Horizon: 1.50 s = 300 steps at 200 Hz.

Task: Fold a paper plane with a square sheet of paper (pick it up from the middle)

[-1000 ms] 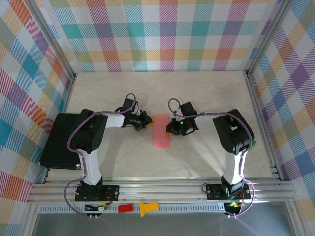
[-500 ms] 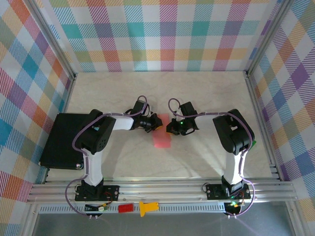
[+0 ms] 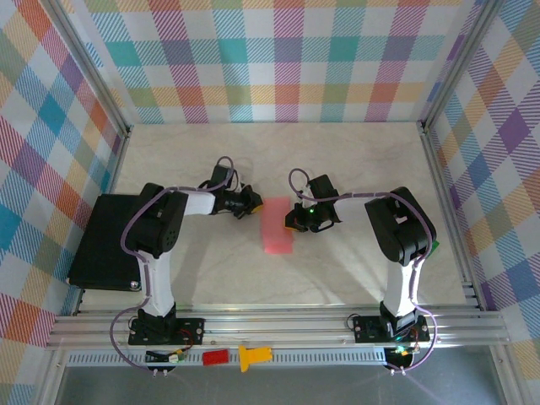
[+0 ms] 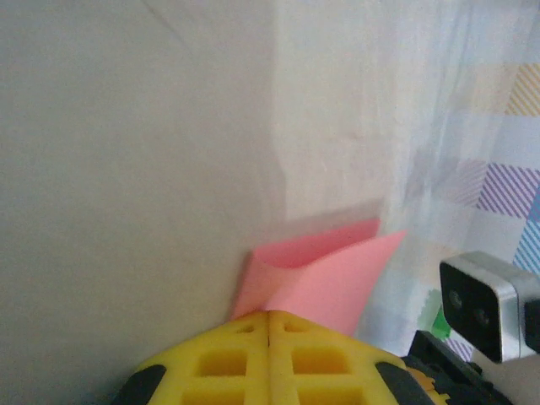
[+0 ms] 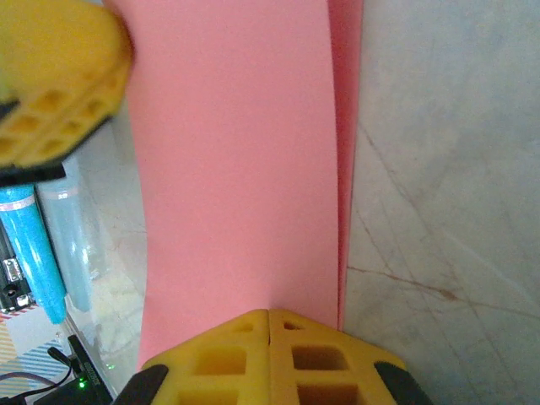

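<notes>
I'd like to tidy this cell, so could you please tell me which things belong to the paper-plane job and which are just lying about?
Job:
pink paper
left gripper
right gripper

Lying about:
red block
yellow piece
black board

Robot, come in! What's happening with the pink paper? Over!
Left fingers shut, beside the folded pink paper. Right fingers shut at its right edge. Red block, yellow piece on the near rail, out of the way.
</notes>
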Tool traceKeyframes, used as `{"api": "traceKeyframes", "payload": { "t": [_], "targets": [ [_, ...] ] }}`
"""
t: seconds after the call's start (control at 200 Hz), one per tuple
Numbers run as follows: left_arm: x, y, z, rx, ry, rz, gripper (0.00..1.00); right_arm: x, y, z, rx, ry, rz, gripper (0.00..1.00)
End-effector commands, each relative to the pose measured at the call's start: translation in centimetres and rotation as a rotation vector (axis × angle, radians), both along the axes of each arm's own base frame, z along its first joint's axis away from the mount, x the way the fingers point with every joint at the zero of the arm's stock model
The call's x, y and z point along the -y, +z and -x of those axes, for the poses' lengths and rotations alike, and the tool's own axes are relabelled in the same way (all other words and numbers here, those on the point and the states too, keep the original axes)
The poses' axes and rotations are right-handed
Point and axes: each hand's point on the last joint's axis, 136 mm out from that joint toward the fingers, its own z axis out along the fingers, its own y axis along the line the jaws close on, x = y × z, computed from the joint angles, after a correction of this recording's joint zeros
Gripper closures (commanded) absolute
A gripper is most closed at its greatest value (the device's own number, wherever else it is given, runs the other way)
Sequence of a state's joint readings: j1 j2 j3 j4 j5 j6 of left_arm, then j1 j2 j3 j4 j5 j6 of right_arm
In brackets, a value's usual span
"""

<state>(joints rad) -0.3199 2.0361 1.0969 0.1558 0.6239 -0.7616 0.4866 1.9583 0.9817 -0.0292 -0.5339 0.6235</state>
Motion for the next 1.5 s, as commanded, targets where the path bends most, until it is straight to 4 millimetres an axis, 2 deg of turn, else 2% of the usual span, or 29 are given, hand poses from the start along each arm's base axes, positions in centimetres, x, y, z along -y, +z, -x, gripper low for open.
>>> {"api": "traceKeyframes", "payload": {
  "t": [0.0,0.125,0.19,0.27,0.355,0.505,0.63,0.925,1.045,1.17,1.29,1.35,1.415,1.495],
  "targets": [
    [-3.5,-1.5,-1.0,-0.014,0.049,-0.098,0.94,10.6,-12.1,10.3,-0.359,-0.036,0.539,1.00],
    [-2.4,1.7,-1.2,0.048,0.008,-0.048,0.94,10.6,-12.0,10.2,-0.359,-0.037,0.539,1.00],
    [-0.9,3.9,-1.0,0.099,-0.020,0.003,0.94,10.5,-12.1,10.2,-0.358,-0.037,0.537,1.00],
    [1.0,5.5,-0.4,0.134,-0.054,0.045,0.93,10.6,-12.2,10.3,-0.361,-0.039,0.538,1.00],
    [3.0,5.4,0.1,0.128,-0.079,0.077,0.93,10.5,-12.3,10.3,-0.365,-0.039,0.538,1.00],
    [4.3,2.7,0.1,0.066,-0.083,0.068,0.93,10.5,-12.3,10.4,-0.370,-0.041,0.535,1.00],
    [3.3,1.1,-0.7,0.041,-0.047,0.044,0.94,10.5,-12.3,10.4,-0.371,-0.040,0.534,1.00],
    [-1.7,-2.4,-3.1,-0.037,0.039,-0.144,0.95,10.0,-12.0,10.2,-0.366,-0.056,0.504,1.00],
    [-3.0,-1.4,-4.5,-0.018,0.050,-0.184,0.95,9.6,-11.9,9.7,-0.362,-0.079,0.486,1.00],
    [-2.6,2.2,-5.1,0.038,0.047,-0.157,0.95,9.2,-11.9,9.4,-0.367,-0.110,0.467,1.00],
    [-0.7,5.7,-3.8,0.075,0.064,-0.032,0.95,9.1,-11.9,9.3,-0.380,-0.137,0.460,1.00],
    [0.6,6.4,-2.3,0.066,0.077,0.029,0.94,9.1,-12.0,9.3,-0.384,-0.146,0.461,1.00],
    [2.0,6.5,-0.4,0.046,0.088,0.081,0.95,9.3,-12.1,9.5,-0.393,-0.152,0.474,1.00],
    [3.1,5.5,2.1,-0.004,0.101,0.115,0.95,9.4,-12.1,9.5,-0.394,-0.154,0.479,1.00]
  ]
}}
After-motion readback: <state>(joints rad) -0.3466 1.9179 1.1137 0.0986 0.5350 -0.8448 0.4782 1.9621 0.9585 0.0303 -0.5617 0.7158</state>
